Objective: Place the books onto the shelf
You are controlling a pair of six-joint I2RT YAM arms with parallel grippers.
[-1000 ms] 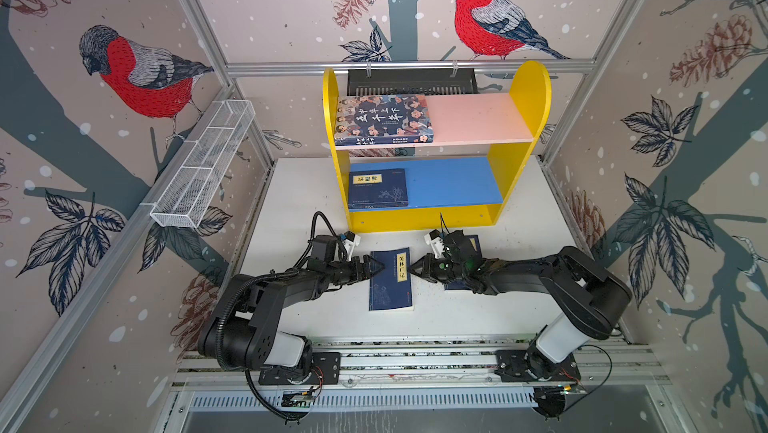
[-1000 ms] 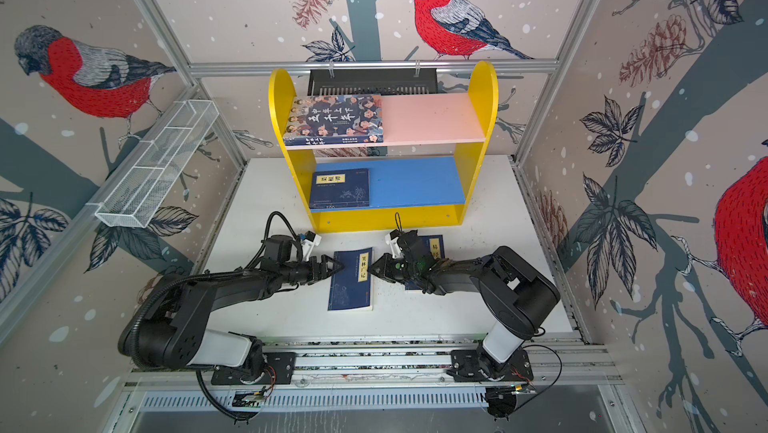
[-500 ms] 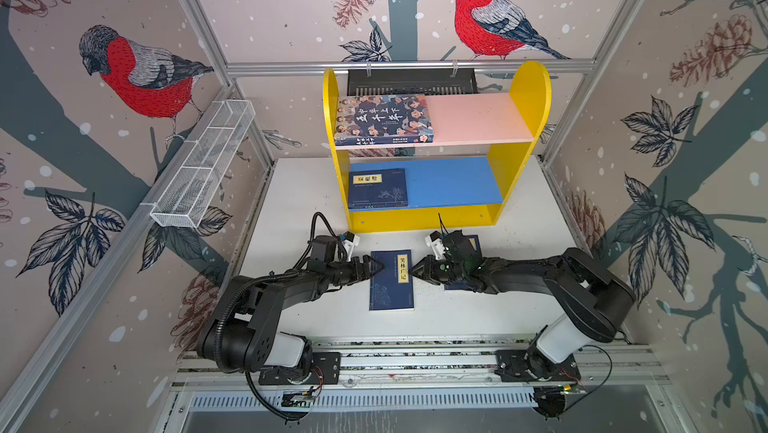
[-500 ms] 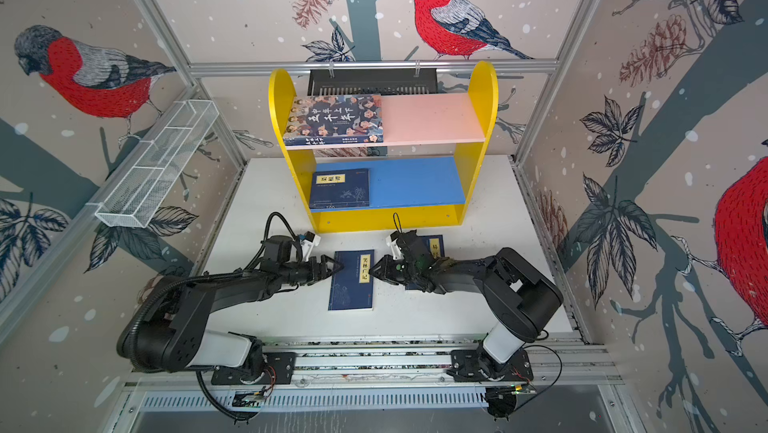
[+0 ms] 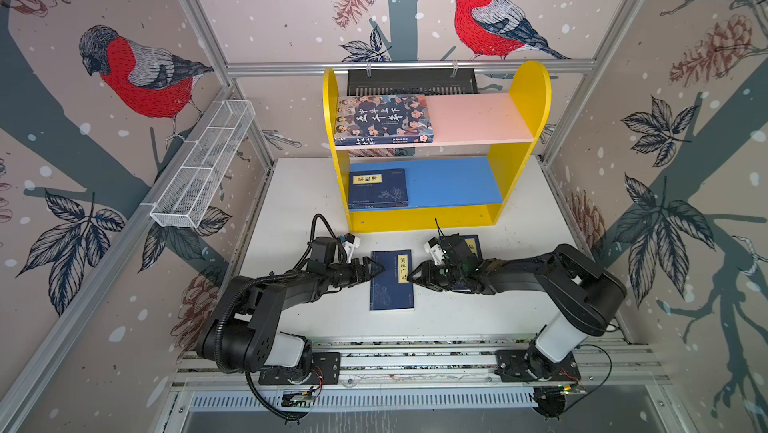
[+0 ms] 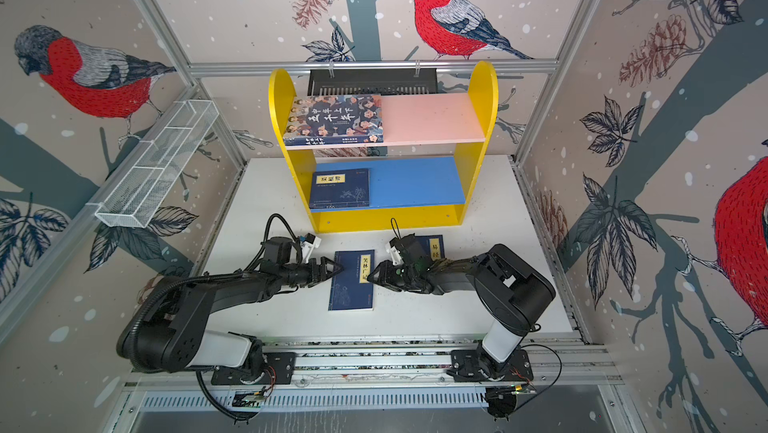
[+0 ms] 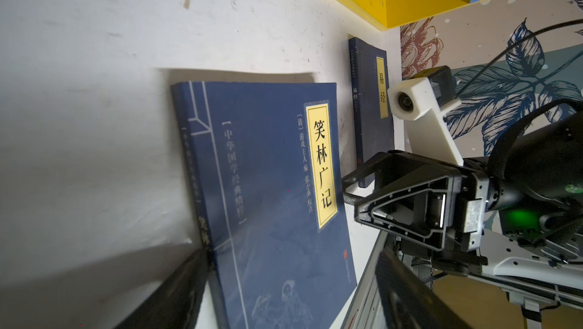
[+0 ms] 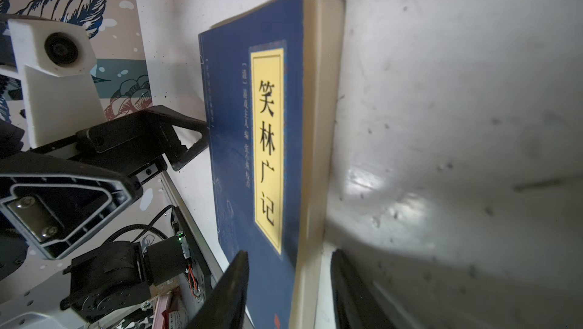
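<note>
A navy book (image 5: 390,285) with a yellow label lies on the white table in front of the yellow shelf (image 5: 419,219). My left gripper (image 5: 376,271) stands open at its spine edge, fingers wide on either side (image 7: 293,305). My right gripper (image 5: 413,277) is open around the page edge (image 8: 290,292), one finger over the cover, one on the table side, a gap showing. A second navy book (image 5: 473,244) lies behind the right wrist. The illustrated book (image 5: 384,119) rests on the pink board, another navy book (image 5: 377,188) on the blue board.
A white wire mesh tray (image 5: 203,169) hangs on the left wall. A black slotted basket (image 5: 411,82) hangs behind the shelf. Both arms reach in low from the aluminium rail (image 5: 415,362) at the table's front edge.
The right gripper's jaws have spread apart at the book's page edge. Both arms and the book have barely moved.
</note>
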